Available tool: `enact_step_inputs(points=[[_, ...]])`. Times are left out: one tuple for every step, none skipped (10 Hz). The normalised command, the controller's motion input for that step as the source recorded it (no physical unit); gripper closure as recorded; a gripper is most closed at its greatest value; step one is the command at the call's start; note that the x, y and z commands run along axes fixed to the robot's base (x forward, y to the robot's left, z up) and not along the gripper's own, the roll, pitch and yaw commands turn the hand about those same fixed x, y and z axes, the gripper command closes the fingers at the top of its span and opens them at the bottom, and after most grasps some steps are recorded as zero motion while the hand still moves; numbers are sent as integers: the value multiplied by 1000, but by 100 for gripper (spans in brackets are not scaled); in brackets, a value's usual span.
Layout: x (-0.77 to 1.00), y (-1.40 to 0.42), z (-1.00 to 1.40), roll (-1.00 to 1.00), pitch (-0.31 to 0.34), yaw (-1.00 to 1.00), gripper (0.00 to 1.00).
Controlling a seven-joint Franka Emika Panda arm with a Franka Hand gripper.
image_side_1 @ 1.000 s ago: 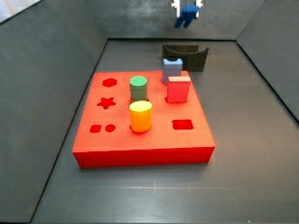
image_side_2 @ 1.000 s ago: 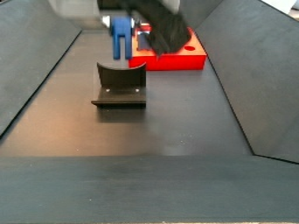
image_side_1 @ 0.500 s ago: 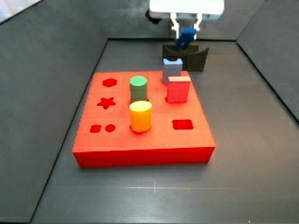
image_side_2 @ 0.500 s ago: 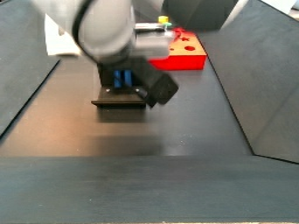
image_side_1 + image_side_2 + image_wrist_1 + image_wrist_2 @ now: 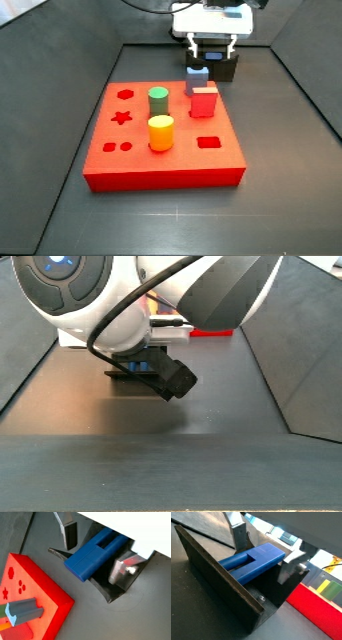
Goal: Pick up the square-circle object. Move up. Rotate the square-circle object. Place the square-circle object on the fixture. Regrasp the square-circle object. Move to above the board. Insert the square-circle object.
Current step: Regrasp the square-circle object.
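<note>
The square-circle object [image 5: 93,556] is a dark blue block with two prongs. It lies tilted in the dark fixture [image 5: 108,591], leaning on the fixture's wall [image 5: 211,572] with its prongs [image 5: 232,561] pointing across the fixture. My gripper [image 5: 264,554] straddles it and is open. One finger [image 5: 69,534] stands apart from the block, and the silver one [image 5: 125,568] is close beside it. In a side view the gripper [image 5: 214,50] hangs low over the fixture [image 5: 217,68], behind the red board [image 5: 160,150]. The arm hides most of the fixture [image 5: 134,375].
Green [image 5: 158,99], yellow [image 5: 160,131] and red [image 5: 203,100] pegs stand on the board. A pale blue piece [image 5: 197,73] sits at its back edge, right next to the fixture. Dark sloping walls enclose the floor.
The gripper came down from high above to the fixture, carrying the blue piece. The piece now rests in the fixture and the fingers stand apart from it.
</note>
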Motion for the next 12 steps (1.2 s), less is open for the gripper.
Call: enact_step_inputs(points=[[0,0,1000,-25,-40,27,0],[-5,2,1000,-23,-36,28,0],[-28,4,1000,3,-14,37,0],[-30,-2,1000,22,8,43,0],[-32,-1,1000,31,25,46,0],[-36,6,870,42,63,34,0],[-34,6,696,47,85,20,0],[-32,5,524,47,99,5,0],[-28,5,352,41,102,-10,0],[-25,6,169,39,93,-26,0],[-107,-874,924,1000,62,2,0],[-104,-836,896,1000,61,2,0]])
